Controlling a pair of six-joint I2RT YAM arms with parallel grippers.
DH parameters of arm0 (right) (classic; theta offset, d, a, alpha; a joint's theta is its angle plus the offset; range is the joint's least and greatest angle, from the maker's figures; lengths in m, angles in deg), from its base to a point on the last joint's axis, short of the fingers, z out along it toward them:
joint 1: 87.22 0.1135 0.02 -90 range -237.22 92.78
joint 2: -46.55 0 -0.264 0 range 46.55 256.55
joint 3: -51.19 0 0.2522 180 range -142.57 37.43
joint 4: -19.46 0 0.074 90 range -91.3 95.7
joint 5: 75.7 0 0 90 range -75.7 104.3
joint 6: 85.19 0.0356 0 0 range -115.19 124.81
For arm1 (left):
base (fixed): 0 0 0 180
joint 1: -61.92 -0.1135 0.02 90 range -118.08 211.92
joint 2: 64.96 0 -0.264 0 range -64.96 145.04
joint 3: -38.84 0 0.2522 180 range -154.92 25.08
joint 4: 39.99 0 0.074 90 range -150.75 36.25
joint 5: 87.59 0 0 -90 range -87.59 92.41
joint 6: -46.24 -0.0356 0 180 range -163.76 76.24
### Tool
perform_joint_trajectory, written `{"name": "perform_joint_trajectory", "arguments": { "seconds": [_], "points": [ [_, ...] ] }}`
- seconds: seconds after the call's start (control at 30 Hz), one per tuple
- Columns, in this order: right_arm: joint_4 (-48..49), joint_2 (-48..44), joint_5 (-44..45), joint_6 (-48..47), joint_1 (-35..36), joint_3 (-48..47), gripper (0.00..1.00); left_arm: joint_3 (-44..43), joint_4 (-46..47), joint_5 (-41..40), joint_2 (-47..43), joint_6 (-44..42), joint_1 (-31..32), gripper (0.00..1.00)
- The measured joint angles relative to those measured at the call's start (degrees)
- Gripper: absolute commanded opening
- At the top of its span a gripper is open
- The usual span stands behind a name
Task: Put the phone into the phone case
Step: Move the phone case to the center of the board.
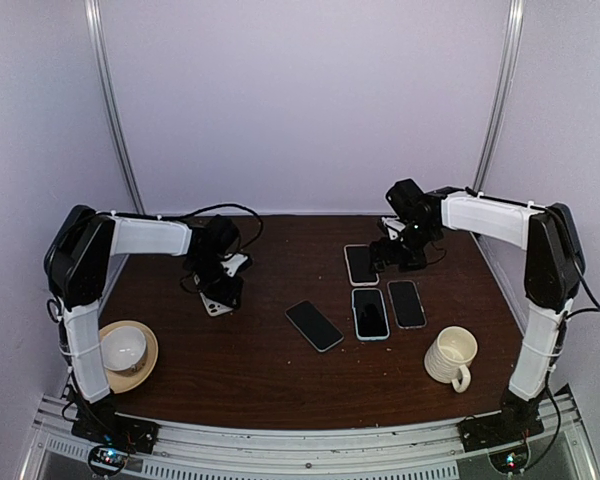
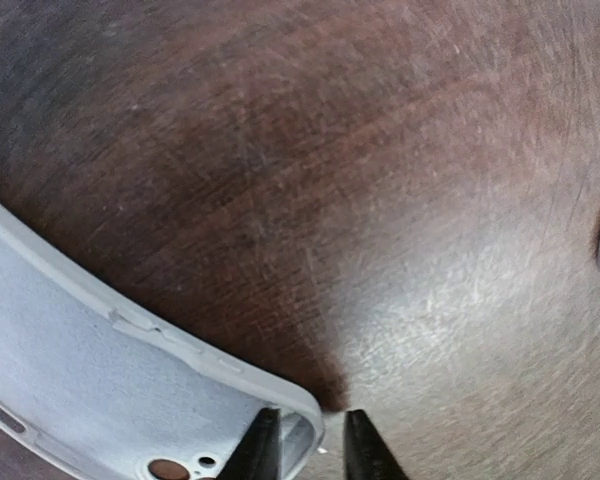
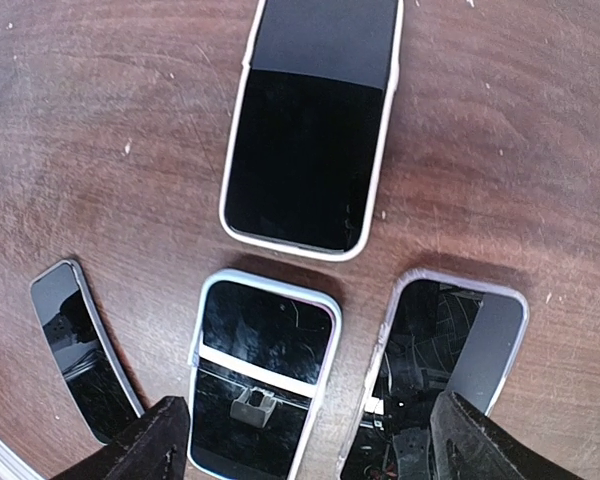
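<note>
Left gripper (image 2: 311, 418): jaws set narrow, one finger inside and one outside the corner rim of the pale blue-grey phone case (image 2: 80, 350); whether the pads truly bite, I cannot tell. Right gripper (image 3: 310, 450): jaws spread wide, nothing between them, hanging above a cluster of phones. Straight under its gap is a blue-rimmed phone (image 3: 265, 370), and beyond that a white-rimmed phone (image 3: 310, 120). By one finger lies a grey-rimmed phone (image 3: 445, 370). Outside the other finger is the slim dark phone (image 3: 80, 345), lying askew, well apart from the case. Table (image 1: 260, 370): dark brown wood, finely scratched, with a glare patch near the left jaws. Pale lilac walls on three sides, with metal uprights (image 1: 115, 110) at the back corners. The left wrist view gives the case's side-button ridges and a round hole by the fingers. Only the overhead view gives the outliers: a cream mug (image 1: 452, 357) nearer the right arm's base, and a white cup (image 1: 123, 347) on a tan saucer (image 1: 148, 364) nearer the left's.
</note>
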Motion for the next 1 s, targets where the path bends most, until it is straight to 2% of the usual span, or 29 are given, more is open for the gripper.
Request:
{"name": "perform_joint_trajectory", "arguments": {
  "seconds": [0.07, 0.2, 0.33, 0.43, 0.67, 0.8, 1.0],
  "points": [
    [0.3, -0.6, 0.1, 0.0, 0.0, 1.2, 0.88, 0.0, -0.2, -0.2, 0.2, 0.0, 0.0, 0.00],
    [0.5, -2.3, 0.2, 0.0, 0.0, 2.7, 0.88, 0.1, -0.7, 0.8, 0.1, -2.1, 0.8, 0.00],
    [0.9, -4.6, 0.2, 0.0, 0.0, 4.0, 0.88, 2.5, -1.2, 5.5, -1.6, -4.9, 3.6, 0.00],
    [1.5, -6.7, 0.2, 0.1, 0.1, 5.7, 0.88, 6.3, -1.9, 10.3, -5.4, -8.2, 7.7, 0.00],
    [2.1, -10.3, 0.5, 0.7, 2.0, 8.9, 0.88, 11.5, -5.6, 23.6, -13.9, -20.9, 22.1, 0.00],
    [2.2, -11.2, 0.8, 1.1, 4.7, 10.2, 0.87, 11.6, -8.9, 25.7, -12.0, -26.4, 26.5, 0.00],
    [2.8, -11.1, 0.7, 0.3, 10.6, 10.3, 0.87, 11.6, -12.2, 23.7, -6.5, -31.6, 29.9, 0.00]
  ]
}}
